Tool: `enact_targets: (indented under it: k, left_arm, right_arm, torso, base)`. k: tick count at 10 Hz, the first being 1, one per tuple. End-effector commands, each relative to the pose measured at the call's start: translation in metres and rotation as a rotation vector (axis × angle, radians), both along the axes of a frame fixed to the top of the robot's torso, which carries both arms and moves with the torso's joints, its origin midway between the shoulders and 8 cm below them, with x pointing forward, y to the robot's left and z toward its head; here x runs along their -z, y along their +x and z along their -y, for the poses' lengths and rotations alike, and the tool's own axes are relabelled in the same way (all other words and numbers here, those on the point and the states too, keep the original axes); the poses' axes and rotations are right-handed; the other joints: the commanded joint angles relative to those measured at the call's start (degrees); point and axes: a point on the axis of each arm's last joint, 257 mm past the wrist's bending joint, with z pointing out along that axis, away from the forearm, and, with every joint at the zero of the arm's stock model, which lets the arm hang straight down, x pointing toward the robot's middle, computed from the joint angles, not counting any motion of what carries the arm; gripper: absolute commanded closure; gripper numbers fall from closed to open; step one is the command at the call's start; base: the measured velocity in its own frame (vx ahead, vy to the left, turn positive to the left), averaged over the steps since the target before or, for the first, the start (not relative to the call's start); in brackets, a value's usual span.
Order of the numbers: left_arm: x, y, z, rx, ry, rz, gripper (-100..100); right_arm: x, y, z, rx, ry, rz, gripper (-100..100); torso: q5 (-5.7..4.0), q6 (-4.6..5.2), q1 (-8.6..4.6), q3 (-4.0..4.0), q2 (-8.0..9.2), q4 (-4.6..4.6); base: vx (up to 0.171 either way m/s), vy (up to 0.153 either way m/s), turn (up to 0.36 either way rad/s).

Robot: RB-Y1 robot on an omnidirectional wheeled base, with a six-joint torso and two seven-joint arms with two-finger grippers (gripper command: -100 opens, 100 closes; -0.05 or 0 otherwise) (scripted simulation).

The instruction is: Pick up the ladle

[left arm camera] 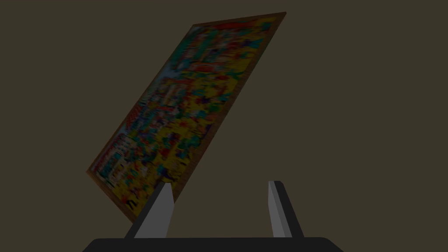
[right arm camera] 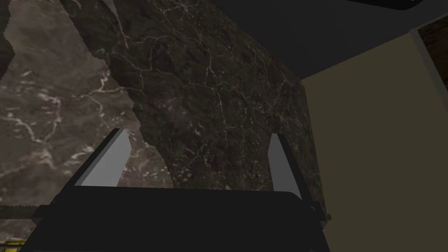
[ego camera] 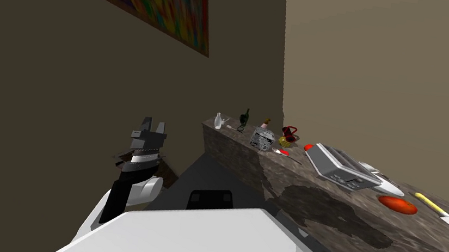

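A marble counter [ego camera: 326,213] runs from the middle of the head view to the right. A white long-handled utensil [ego camera: 390,185] lies on it just past a grey toaster [ego camera: 343,167]; it may be the ladle, but I cannot tell for sure. A short red-handled utensil [ego camera: 284,152] lies further left. My right gripper [right arm camera: 197,133] hangs open over the dark marble top [right arm camera: 197,87] with nothing between its fingers. My left gripper [ego camera: 154,124] is raised off the counter's left end, open and empty [left arm camera: 221,183].
Along the counter stand a white vase [ego camera: 217,121], a green bottle [ego camera: 244,118], a grey box [ego camera: 262,138] and a red and yellow item [ego camera: 288,136]. A red disc [ego camera: 397,205] and a yellow-handled knife [ego camera: 428,203] lie to the right. Walls close the back.
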Motion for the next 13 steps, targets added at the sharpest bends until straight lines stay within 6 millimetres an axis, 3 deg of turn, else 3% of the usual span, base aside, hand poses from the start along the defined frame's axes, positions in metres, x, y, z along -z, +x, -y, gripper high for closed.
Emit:
enact_targets:
  k: [1, 2, 3, 4, 5, 8, 9, 10, 11, 12, 13]
  left_arm:
    - [0.000, 0.000, 0.000, 0.000, 0.000, 0.000, 0]
    - [0.000, 0.000, 0.000, 0.000, 0.000, 0.000, 0]
    - [0.000, 0.000, 0.000, 0.000, 0.000, 0.000, 0]
    - [0.000, 0.000, 0.000, 0.000, 0.000, 0.000, 0]
    - [0.000, 0.000, 0.000, 0.000, 0.000, 0.000, 0]
    - [0.000, 0.000, 0.000, 0.000, 0.000, 0.000, 0]
    - [0.000, 0.000, 0.000, 0.000, 0.000, 0.000, 0]
    - [0.000, 0.000, 0.000, 0.000, 0.000, 0.000, 0]
    - [0.000, 0.000, 0.000, 0.000, 0.000, 0.000, 0]
    - [0.000, 0.000, 0.000, 0.000, 0.000, 0.000, 0]
    - [0.000, 0.000, 0.000, 0.000, 0.000, 0.000, 0]
  right_arm:
    - [-0.001, -0.005, 0.013, -0.010, -0.022, -0.018, -100]
    - [-0.005, -0.019, 0.037, -0.049, -0.077, -0.064, -100]
    - [-0.007, -0.020, 0.045, -0.057, -0.092, -0.075, -100]
    - [-0.010, -0.036, 0.066, -0.079, -0.138, -0.118, -100]
    - [-0.017, -0.031, 0.076, -0.107, -0.159, -0.127, -100]
    - [-0.038, -0.045, 0.127, -0.183, -0.266, -0.211, -100]
    - [-0.043, -0.041, 0.133, -0.200, -0.280, -0.216, -100]
    - [-0.053, -0.045, 0.153, -0.229, -0.320, -0.247, -100]
    - [-0.057, -0.041, 0.158, -0.243, -0.332, -0.252, -100]
    - [-0.070, -0.040, 0.177, -0.276, -0.373, -0.279, -100]
    - [-0.072, -0.038, 0.179, -0.282, -0.378, -0.281, -100]
  torso:
    - [0.00, 0.00, 0.00, 0.00, 0.00, 0.00]
    - [-0.01, 0.01, -0.04, 0.03, 0.05, 0.01]
    - [-0.01, -0.04, -0.07, 0.00, 0.00, 0.00]
    - [-0.01, -0.01, -0.08, -0.01, -0.02, 0.00]
    - [-0.02, -0.05, -0.10, -0.06, -0.12, -0.02]
    - [-0.01, -0.01, -0.10, -0.08, -0.14, -0.03]
    - [-0.02, -0.04, -0.13, -0.12, -0.21, -0.04]
    - [-0.05, -0.02, -0.16, -0.11, -0.19, -0.04]
    - [-0.04, -0.04, -0.19, -0.11, -0.20, -0.04]
    - [-0.05, -0.01, -0.19, -0.11, -0.19, -0.04]
    - [-0.05, -0.04, -0.18, -0.17, -0.29, -0.06]
  base:
    - [0.016, 0.010, -0.012]
    - [0.032, 0.012, 0.127]
    - [0.036, 0.009, 0.085]
    - [0.063, 0.003, 0.148]
    - [0.060, -0.003, 0.066]
    - [0.068, -0.001, 0.107]
    - [0.071, -0.021, 0.077]
    - [0.070, -0.028, 0.115]
    - [0.070, -0.030, 0.072]
    - [0.103, -0.024, 0.112]
    - [0.084, -0.023, 0.071]
